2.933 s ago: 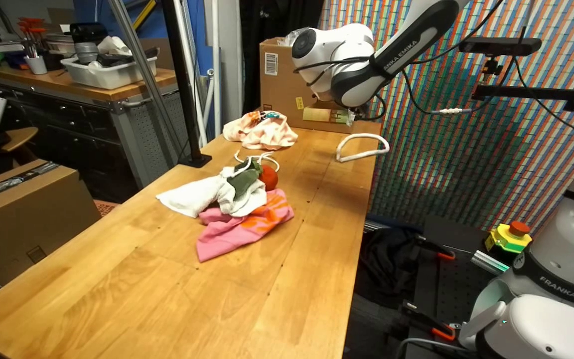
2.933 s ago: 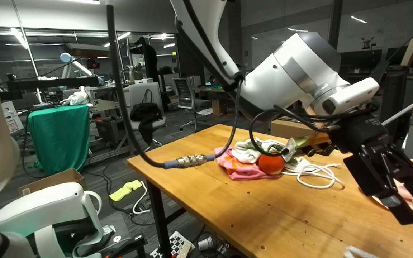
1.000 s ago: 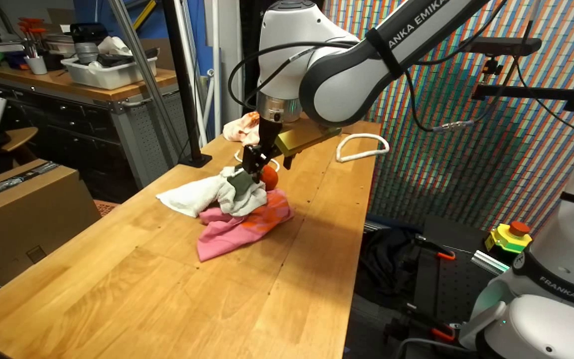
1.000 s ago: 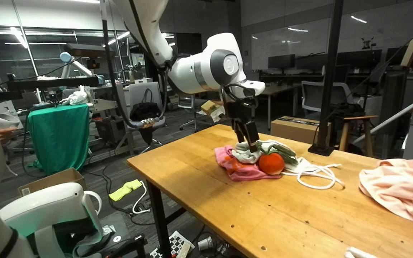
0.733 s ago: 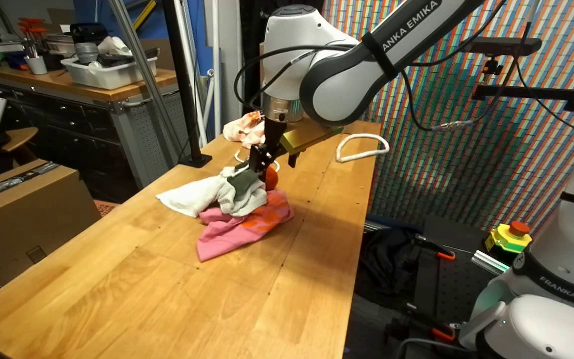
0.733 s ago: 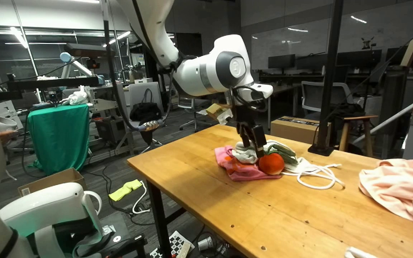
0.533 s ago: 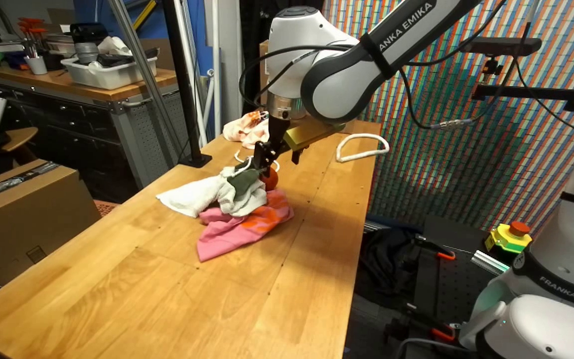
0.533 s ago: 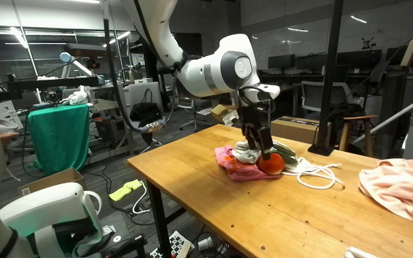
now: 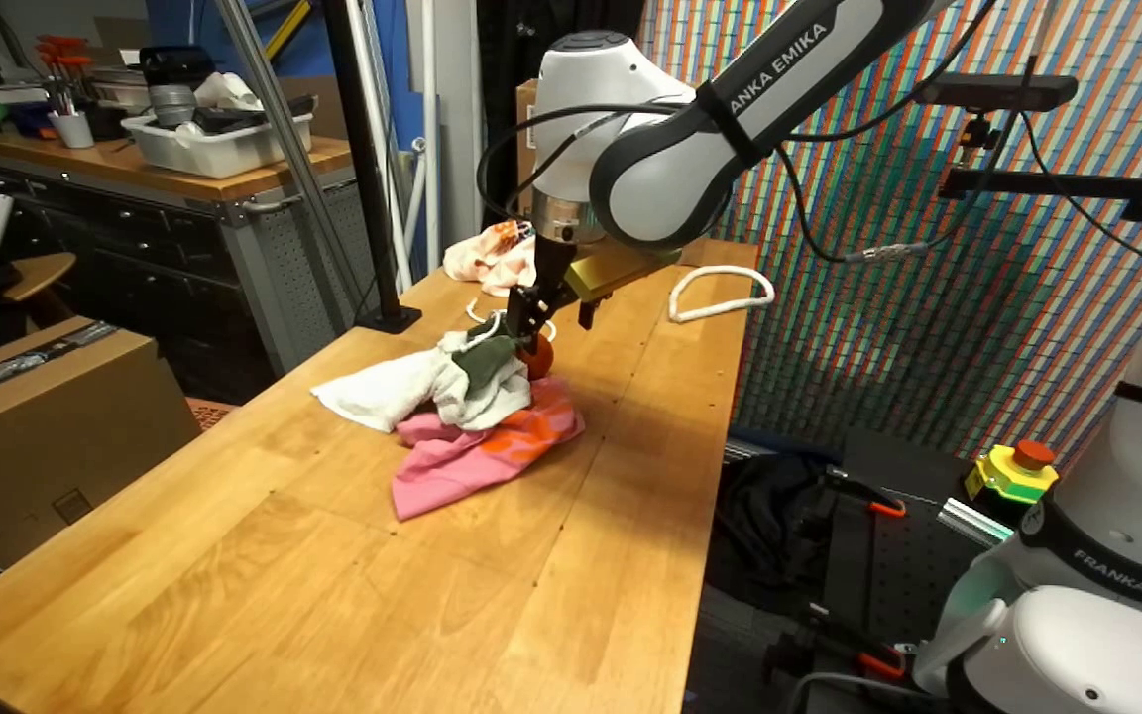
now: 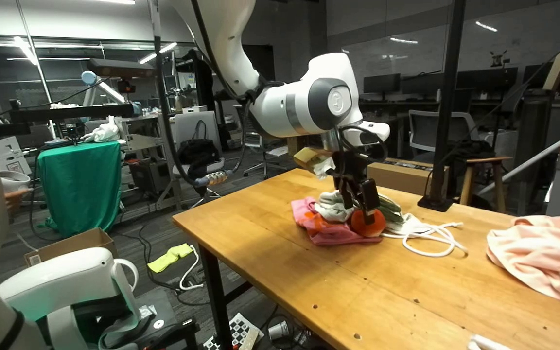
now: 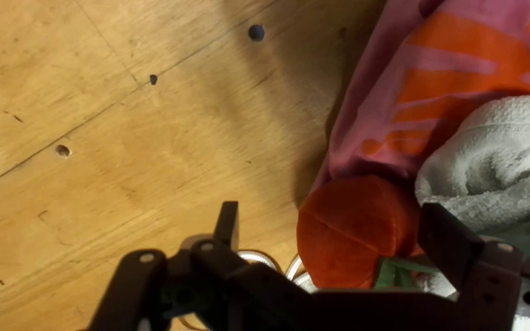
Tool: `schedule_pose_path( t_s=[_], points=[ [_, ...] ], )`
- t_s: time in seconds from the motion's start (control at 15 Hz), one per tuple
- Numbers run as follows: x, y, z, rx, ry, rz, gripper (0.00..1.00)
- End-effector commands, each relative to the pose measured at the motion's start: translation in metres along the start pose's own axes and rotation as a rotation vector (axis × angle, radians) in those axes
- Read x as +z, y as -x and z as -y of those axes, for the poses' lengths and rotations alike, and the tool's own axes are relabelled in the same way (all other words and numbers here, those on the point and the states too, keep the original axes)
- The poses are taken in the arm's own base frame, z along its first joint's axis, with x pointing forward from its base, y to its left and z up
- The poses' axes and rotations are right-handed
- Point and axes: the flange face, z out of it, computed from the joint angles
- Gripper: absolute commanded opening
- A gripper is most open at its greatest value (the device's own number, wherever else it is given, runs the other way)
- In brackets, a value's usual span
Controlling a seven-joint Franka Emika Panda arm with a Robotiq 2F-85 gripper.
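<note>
Main worry here is a lopsided pinch: in the wrist view the red plush (image 11: 348, 234) (tomato-looking thing) sits way closer to one finger than the other, so closing from here could just shove it sideways or make it roll, being round and all. That nearer finger also overlaps the edge of the white cloth (image 11: 499, 161), so I could see it nipping a fold and dragging the white cloth (image 9: 482, 456) along. The white cord (image 10: 430, 254) loops close by too, might snag

As for the gripper (image 11: 330, 214), it's spread wide, looks like it's holding nothing. The plush is on the surface (image 9: 333, 595) at the pink cloth's edge, below and between the fingers; whether that nearer finger actually touches it, can't tell
</note>
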Motion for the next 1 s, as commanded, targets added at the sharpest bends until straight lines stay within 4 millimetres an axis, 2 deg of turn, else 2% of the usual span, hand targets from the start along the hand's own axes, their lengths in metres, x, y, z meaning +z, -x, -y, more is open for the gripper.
schedule_pose_path(
  t_s=[0.0, 0.47, 0.93],
  points=[
    [0.007, -0.016, 0.001, -0.019, -0.038, -0.012, 1.00],
    [0.015, -0.031, -0.002, -0.032, -0.089, -0.019, 1.00],
    [0.029, -0.034, -0.009, -0.025, -0.133, 0.005, 1.00]
  ],
)
